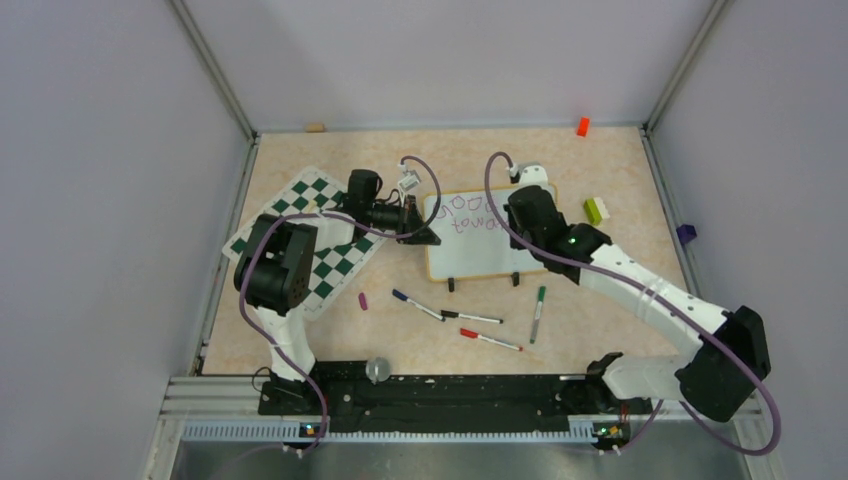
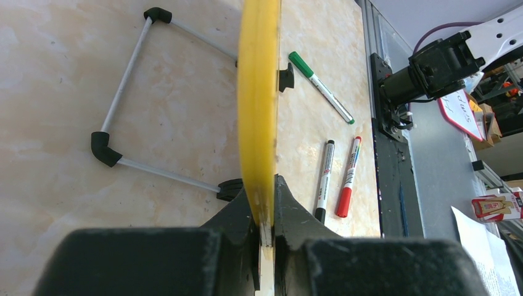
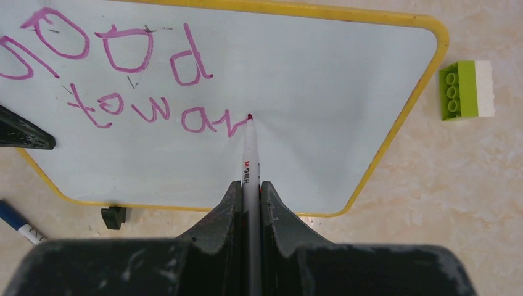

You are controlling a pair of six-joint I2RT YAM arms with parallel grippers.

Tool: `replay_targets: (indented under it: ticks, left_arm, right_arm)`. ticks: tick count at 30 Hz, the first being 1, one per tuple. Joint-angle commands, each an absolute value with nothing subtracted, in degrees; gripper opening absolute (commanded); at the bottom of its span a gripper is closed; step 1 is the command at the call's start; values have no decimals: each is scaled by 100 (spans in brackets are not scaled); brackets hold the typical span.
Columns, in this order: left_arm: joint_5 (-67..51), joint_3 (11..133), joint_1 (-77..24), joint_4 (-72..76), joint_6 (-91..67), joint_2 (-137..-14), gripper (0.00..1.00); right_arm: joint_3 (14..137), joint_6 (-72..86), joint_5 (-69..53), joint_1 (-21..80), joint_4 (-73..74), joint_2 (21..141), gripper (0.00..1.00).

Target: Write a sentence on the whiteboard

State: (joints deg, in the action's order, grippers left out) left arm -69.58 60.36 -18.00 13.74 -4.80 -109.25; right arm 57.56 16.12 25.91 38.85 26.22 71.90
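Pressing the marker (image 3: 248, 151) too hard could push the propped whiteboard (image 3: 321, 86), at table centre, 12 o'clock of the spare pens (image 1: 470, 318), out of the left gripper (image 2: 265, 231) pinching its yellow edge, smearing the sentence (image 3: 148, 111) where the right gripper (image 3: 250, 194), clamped on the marker, writes "towar".

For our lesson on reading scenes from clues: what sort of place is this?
Probably a robotics lab test cell: two arms bolted to a table edge, plain grey walls enclosing it, and props like a whiteboard, loose markers and a chessboard mat.
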Motion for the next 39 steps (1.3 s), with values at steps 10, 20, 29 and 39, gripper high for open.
replay_targets:
  ticks: [10, 20, 29, 39]
  left_arm:
    - [-6829, 6038, -1880, 1187, -131, -11000, 0]
    - [-6829, 6038, -1880, 1201, -141, -11009, 0]
    - [-6829, 6038, -1881, 1203, -134, -11009, 0]
    - [-6829, 6047, -1876, 1204, -139, -11009, 0]
  right_arm:
    - [5892, 1637, 2567, 3710, 2618, 6622, 0]
    - [5761, 1668, 2514, 3575, 2429, 6864, 0]
    - [5734, 1651, 2387, 3534, 2436, 6977, 0]
    - [5679, 1678, 2386, 3533, 2556, 6973, 0]
